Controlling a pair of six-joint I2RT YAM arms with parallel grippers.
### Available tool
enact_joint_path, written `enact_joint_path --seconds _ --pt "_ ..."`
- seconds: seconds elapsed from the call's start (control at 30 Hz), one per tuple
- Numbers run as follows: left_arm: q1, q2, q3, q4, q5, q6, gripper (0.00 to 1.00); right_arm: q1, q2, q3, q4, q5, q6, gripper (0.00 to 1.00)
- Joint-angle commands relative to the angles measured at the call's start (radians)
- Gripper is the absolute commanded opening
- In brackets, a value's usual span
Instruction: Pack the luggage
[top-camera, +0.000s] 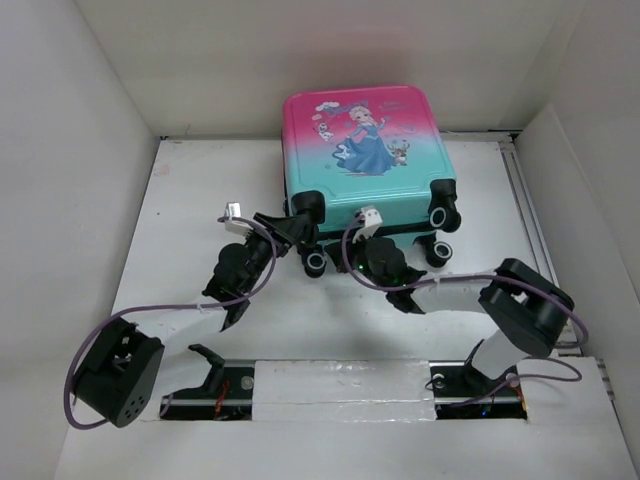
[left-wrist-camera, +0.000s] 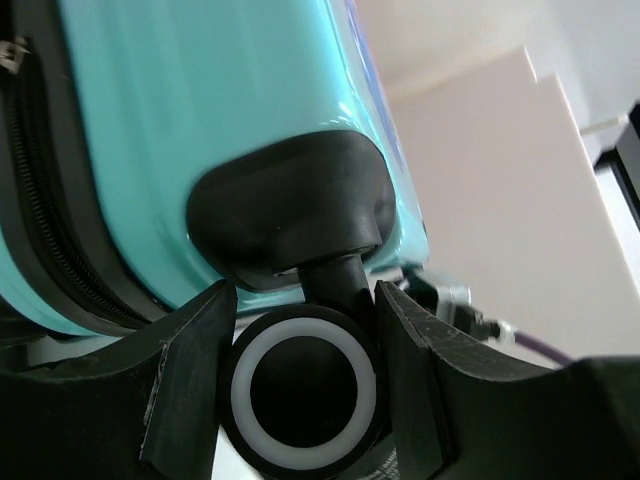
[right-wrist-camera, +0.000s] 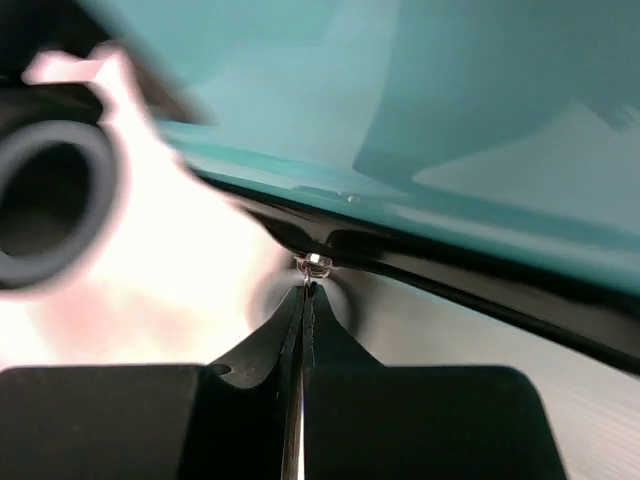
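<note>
The luggage (top-camera: 365, 150), a small pink-to-teal hard-shell suitcase with a princess print, lies flat at the back of the table with its wheels toward the arms. My left gripper (top-camera: 293, 226) is clamped on the upper left wheel (top-camera: 308, 205). In the left wrist view that black wheel with a white ring (left-wrist-camera: 303, 392) sits between the two fingers of the gripper (left-wrist-camera: 305, 300), under the teal shell (left-wrist-camera: 200, 100). My right gripper (top-camera: 354, 246) reaches the zip seam on the near edge. Seen from the right wrist, the gripper (right-wrist-camera: 305, 292) is shut on the metal zipper pull (right-wrist-camera: 314, 264).
Three more wheels (top-camera: 316, 262) (top-camera: 443, 215) (top-camera: 436, 252) stick out of the suitcase's near edge. White walls (top-camera: 60, 200) box in the table on the left, back and right. Purple cables (top-camera: 160, 308) loop beside both arms. A white bar (top-camera: 340, 385) runs across the front.
</note>
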Motion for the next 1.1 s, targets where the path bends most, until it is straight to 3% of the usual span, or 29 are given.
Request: enact_joint_path --seconds 0.0,0.23,0.47,0.5,0.57,0.6,0.63,0.73,0.9,1.07 --pt "-0.060 -0.015 0.102 0.118 0.158 -0.012 0.00 0.114 0.056 0.105 0.089 -0.327 0.030 0.00" --pt "-0.200 -0.005 0.149 0.127 0.158 -0.023 0.00 0.149 0.202 0.186 0.173 -0.419 0.114 0.00" --pt "-0.241 0.014 0.175 0.090 0.104 0.025 0.00 0.124 0.058 -0.011 0.201 -0.293 0.153 0.00" --pt "-0.241 0.014 0.175 0.058 0.095 0.040 0.02 0.112 0.026 -0.030 0.201 -0.293 0.163 0.00" --pt "-0.241 -0.021 0.189 0.006 0.073 0.109 0.18 0.102 0.004 -0.071 0.190 -0.307 0.174 0.00" --pt "-0.241 -0.037 0.198 -0.075 0.055 0.138 0.31 0.101 0.004 -0.071 0.190 -0.316 0.174 0.00" --pt "-0.241 -0.052 0.207 -0.113 0.038 0.169 0.38 0.101 -0.007 -0.080 0.190 -0.316 0.174 0.00" --pt "-0.232 -0.116 0.221 -0.256 -0.032 0.247 0.53 0.101 -0.016 -0.081 0.177 -0.344 0.174 0.00" --pt "-0.211 -0.247 0.172 -0.454 -0.192 0.324 0.58 0.101 -0.047 -0.090 0.151 -0.354 0.163 0.00" --pt "-0.145 -0.324 0.134 -0.505 -0.154 0.336 0.64 0.083 -0.090 -0.099 0.105 -0.336 0.163 0.00"
